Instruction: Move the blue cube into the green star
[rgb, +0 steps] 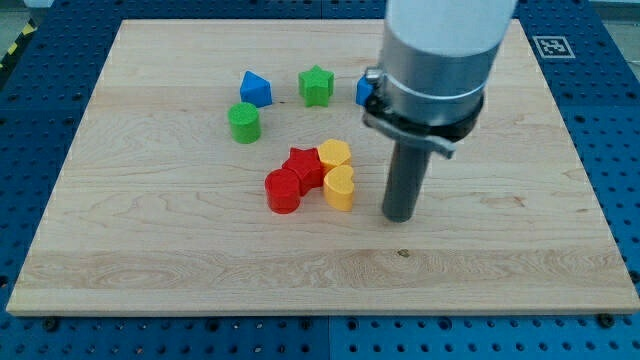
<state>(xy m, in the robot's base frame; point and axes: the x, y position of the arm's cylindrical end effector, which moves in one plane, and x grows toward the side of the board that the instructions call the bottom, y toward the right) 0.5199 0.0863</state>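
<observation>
The blue cube (365, 91) sits near the view's top, mostly hidden behind the arm's housing; only its left edge shows. The green star (316, 85) lies just to its left, a small gap apart. My tip (400, 216) rests on the board well below the blue cube, to the right of the yellow blocks, touching no block.
A blue triangular block (255, 89) and a green cylinder (243, 122) lie left of the star. A cluster of a red star (303, 164), a red cylinder (283, 191) and two yellow blocks (334, 155) (340, 188) sits mid-board. The wooden board (150, 250) is edged by blue pegboard.
</observation>
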